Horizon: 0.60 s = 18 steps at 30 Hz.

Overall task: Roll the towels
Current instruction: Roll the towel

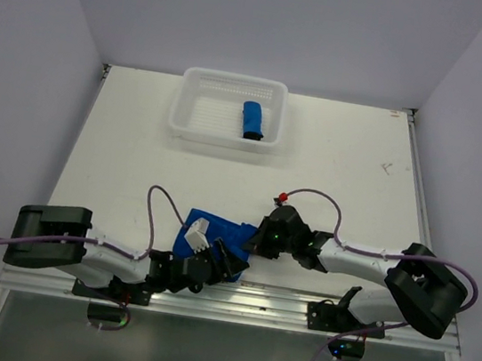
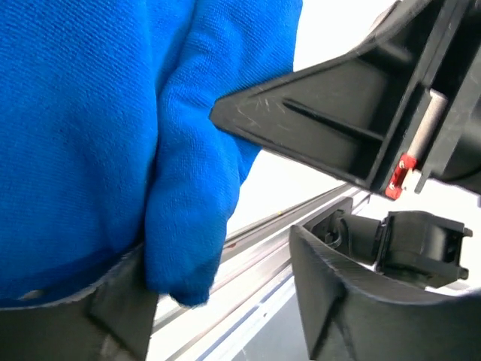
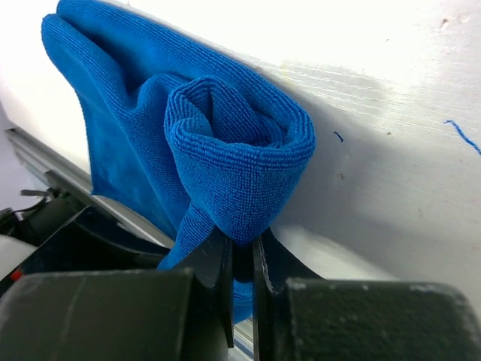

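**One towel finished, one in progress.** The first towel (image 1: 252,121) lies rolled into a tight cylinder inside the white basket (image 1: 179,111) at the far side of the table (image 1: 349,178). The second towel (image 1: 218,231) sits at the near edge between your arms. It is only partly rolled: one end curls into a loose spiral and the rest trails flat. Your right gripper (image 3: 242,280) is closed to a narrow slit, pinching cloth just under that spiral. Your left gripper (image 1: 227,265) stands wide, with a fold resting against one finger, unclamped. What is left, by this evidence, is to complete the roll and probably place it in the basket. No brand or writing is legible. The white patch (image 1: 197,231) over the cloth is the camera housing on your left wrist, not a tag.
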Motion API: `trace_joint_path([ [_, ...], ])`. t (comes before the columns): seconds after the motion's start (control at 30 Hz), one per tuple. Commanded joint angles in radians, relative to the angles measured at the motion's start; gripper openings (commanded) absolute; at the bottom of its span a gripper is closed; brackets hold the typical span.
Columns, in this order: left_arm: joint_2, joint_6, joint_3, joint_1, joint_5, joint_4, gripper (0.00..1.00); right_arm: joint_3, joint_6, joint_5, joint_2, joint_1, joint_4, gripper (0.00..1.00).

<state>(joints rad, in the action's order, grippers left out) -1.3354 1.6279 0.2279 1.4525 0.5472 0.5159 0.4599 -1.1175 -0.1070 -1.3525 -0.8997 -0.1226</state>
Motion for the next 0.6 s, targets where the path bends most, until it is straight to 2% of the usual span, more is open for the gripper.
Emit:
trace_joint_path([
  [0.0, 0.047, -0.063, 0.025, 0.025, 0.045, -0.253, 0.72, 0.081, 0.045, 0.099, 0.032, 0.001, 0.181, 0.0],
  [0.2, 0.13, -0.091, 0.122, 0.046, 0.097, -0.514, 0.8, 0.14, 0.051, 0.105, 0.032, 0.001, 0.291, 0.0],
  [0.23, 0.146, -0.095, 0.151, 0.052, 0.118, -0.598, 0.81, 0.144, 0.051, 0.105, 0.032, 0.001, 0.304, 0.0],
  [0.27, 0.153, -0.097, 0.166, 0.06, 0.128, -0.599, 0.81, 0.149, 0.053, 0.105, 0.029, 0.001, 0.31, 0.0],
  [0.47, 0.147, -0.095, 0.303, 0.129, 0.216, -0.867, 0.8, 0.171, 0.054, 0.102, 0.012, 0.001, 0.327, 0.0],
  [0.57, 0.125, -0.155, 0.384, 0.166, 0.273, -0.945, 0.81, 0.178, 0.053, 0.093, 0.003, 0.001, 0.331, 0.0],
])
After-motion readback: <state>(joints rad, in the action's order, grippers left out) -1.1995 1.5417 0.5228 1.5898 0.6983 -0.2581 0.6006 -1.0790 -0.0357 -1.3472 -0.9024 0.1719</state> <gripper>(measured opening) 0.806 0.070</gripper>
